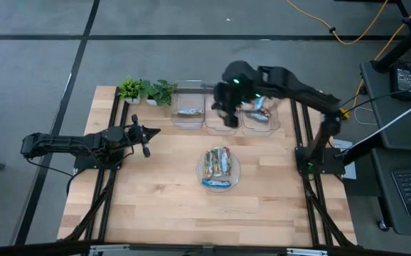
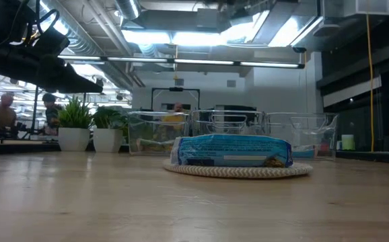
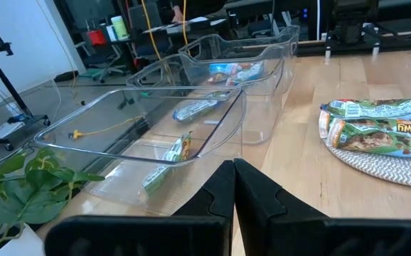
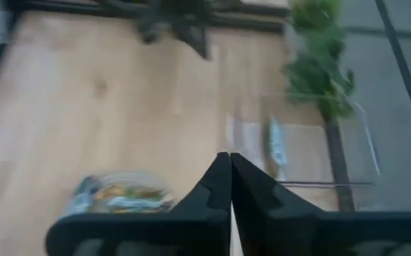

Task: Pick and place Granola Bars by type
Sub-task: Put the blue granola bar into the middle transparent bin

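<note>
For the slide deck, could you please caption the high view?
Right gripper shut and empty above the clear bins; granola bars wait on the round plate.

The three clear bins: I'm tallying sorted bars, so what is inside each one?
The bin nearest the plants holds one bar. The far bin holds bars. The right gripper covers the middle bin.

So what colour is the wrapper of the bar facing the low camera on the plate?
Blue, with a white band: the bar shows best in the low view.
</note>
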`<action>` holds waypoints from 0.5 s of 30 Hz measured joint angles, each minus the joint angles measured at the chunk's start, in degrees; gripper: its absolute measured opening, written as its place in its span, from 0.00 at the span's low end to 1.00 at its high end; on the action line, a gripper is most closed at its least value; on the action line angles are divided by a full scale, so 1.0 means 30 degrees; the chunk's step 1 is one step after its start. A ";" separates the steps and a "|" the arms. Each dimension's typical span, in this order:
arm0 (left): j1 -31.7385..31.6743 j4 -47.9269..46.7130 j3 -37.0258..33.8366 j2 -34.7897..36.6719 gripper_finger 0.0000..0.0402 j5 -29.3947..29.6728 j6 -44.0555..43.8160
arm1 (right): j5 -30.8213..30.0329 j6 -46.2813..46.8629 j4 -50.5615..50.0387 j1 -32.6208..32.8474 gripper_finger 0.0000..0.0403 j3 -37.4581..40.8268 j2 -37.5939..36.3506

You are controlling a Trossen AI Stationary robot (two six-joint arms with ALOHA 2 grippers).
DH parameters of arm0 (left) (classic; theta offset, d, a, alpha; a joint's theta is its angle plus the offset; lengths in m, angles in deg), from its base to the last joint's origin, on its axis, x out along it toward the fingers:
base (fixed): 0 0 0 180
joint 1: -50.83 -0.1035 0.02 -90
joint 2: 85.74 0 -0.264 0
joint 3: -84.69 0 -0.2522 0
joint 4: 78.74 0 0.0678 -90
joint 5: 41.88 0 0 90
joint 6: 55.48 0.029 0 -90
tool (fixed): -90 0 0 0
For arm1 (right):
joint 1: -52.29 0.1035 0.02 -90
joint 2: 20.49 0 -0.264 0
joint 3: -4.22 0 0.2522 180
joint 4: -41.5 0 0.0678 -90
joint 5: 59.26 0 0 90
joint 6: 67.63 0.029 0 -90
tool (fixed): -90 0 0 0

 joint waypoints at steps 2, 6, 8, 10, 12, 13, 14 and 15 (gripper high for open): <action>0.0000 0.0000 -0.0004 0.0000 0.01 0.0000 -0.0002 | -0.0027 0.0068 -0.0330 0.0957 0.02 0.0017 -0.0893; 0.0007 0.0000 -0.0005 0.0007 0.01 -0.0016 0.0000 | -0.1440 0.0069 -0.0084 0.3112 0.02 0.1573 -0.2697; 0.0000 0.0000 -0.0007 0.0007 0.01 -0.0015 0.0000 | -0.2048 0.0058 0.0641 0.3984 0.01 0.3385 -0.3933; 0.0000 -0.0005 -0.0007 0.0000 0.01 -0.0036 0.0000 | -0.2342 0.0028 0.2348 0.4732 0.02 0.6116 -0.5641; 0.0005 0.0000 -0.0005 0.0004 0.01 -0.0047 0.0000 | -0.2375 -0.0084 0.5071 0.5275 0.02 0.9608 -0.7567; 0.0005 0.0000 -0.0007 0.0000 0.01 -0.0044 0.0000 | -0.2368 -0.0152 0.6730 0.5467 0.01 1.1652 -0.8606; 0.0007 0.0000 -0.0001 0.0001 0.01 -0.0054 0.0000 | -0.2316 -0.0298 0.8293 0.5626 0.01 1.3685 -0.9580; 0.0000 0.0000 -0.0007 0.0000 0.01 -0.0056 0.0000 | -0.2151 -0.0434 1.0011 0.5701 0.01 1.5795 -1.0680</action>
